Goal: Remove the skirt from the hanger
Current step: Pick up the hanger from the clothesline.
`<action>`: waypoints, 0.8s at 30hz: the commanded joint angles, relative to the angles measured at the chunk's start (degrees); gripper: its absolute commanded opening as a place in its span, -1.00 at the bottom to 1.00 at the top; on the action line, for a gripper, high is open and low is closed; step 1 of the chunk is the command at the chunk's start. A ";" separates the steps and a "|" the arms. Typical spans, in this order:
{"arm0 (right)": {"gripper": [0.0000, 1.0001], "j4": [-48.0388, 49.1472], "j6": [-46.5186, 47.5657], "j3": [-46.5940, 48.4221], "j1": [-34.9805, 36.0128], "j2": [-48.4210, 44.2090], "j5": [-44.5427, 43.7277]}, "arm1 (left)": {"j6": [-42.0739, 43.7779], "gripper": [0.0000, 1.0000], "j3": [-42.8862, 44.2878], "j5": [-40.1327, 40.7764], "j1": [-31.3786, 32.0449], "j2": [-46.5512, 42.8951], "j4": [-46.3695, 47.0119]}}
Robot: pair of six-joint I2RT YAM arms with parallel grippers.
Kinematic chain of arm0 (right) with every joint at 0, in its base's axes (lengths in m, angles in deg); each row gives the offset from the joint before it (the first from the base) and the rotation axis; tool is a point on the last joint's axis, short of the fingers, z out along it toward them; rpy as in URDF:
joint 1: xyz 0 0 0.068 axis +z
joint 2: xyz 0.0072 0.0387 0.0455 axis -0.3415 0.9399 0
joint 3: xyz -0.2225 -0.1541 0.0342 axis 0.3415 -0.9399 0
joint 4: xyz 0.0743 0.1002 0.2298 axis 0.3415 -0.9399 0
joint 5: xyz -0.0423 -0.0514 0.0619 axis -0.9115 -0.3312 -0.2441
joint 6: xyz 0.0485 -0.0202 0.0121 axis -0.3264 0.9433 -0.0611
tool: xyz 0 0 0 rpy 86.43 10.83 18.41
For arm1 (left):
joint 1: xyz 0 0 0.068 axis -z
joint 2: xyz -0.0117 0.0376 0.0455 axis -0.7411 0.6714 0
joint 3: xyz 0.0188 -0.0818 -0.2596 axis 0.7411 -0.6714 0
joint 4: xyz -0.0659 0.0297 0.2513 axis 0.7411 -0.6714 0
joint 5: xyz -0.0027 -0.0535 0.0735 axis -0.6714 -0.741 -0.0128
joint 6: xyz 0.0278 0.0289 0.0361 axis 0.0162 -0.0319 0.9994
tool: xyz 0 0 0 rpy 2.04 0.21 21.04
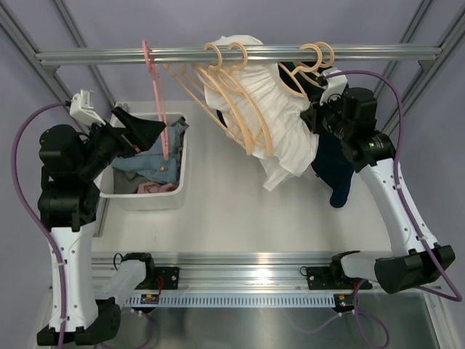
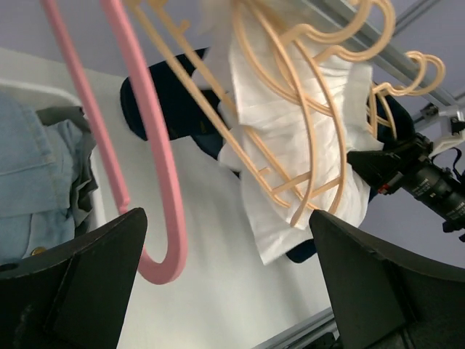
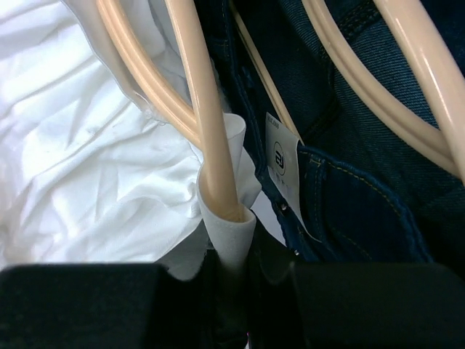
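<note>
**A:** As the overhead view shows it, which way does the skirt lie from each arm?

**B:** The white skirt [image 1: 272,123] hangs from the rail [image 1: 240,52] on a beige hanger [image 1: 240,109], above the middle of the bench [image 1: 240,211]. Its length runs down and toward the right. The right end effector [image 1: 314,120] touches its right edge. The left end effector [image 1: 149,134] stands wide open and well apart, beside the bin [image 1: 185,171] and a pink hanger [image 1: 156,102]. The right arm is plainly nearer.

**A:** And from the left wrist?

**B:** The spread fingers frame the pink hanger close by, and the skirt lies beyond it, up and to the right. Several beige hangers overlap there, and I cannot sort out which one carries the cloth.

**A:** The right wrist?

**B:** The skirt fills the left side. One fold wraps the hanger's arm and drops straight between the jaws, which stand narrow on it, so I judge the fold gripped. The fingers hide whether the hanger's tip is caught along with the cloth. Jeans [image 3: 363,203] with a white label [image 3: 283,163] hang just beside, on the right. The fold probably has to slide along the hanger's arm and off its end.
</note>
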 commanded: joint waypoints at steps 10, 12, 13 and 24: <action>-1.00 -3.38 -0.42 9.37 0.63 -7.66 -0.73 | 2.05 0.98 7.75 3.01 10.66 1.05 -2.32; -1.00 -6.00 1.77 11.30 1.85 -7.23 -3.80 | 1.60 0.98 7.39 2.83 11.01 1.05 -2.23; -1.00 -7.06 2.48 12.35 2.56 -6.79 -5.38 | 1.52 0.98 7.39 2.92 11.44 0.96 -2.15; -1.00 -3.97 23.01 13.09 19.09 -4.49 -47.13 | 2.04 0.98 7.13 0.21 17.86 2.72 2.67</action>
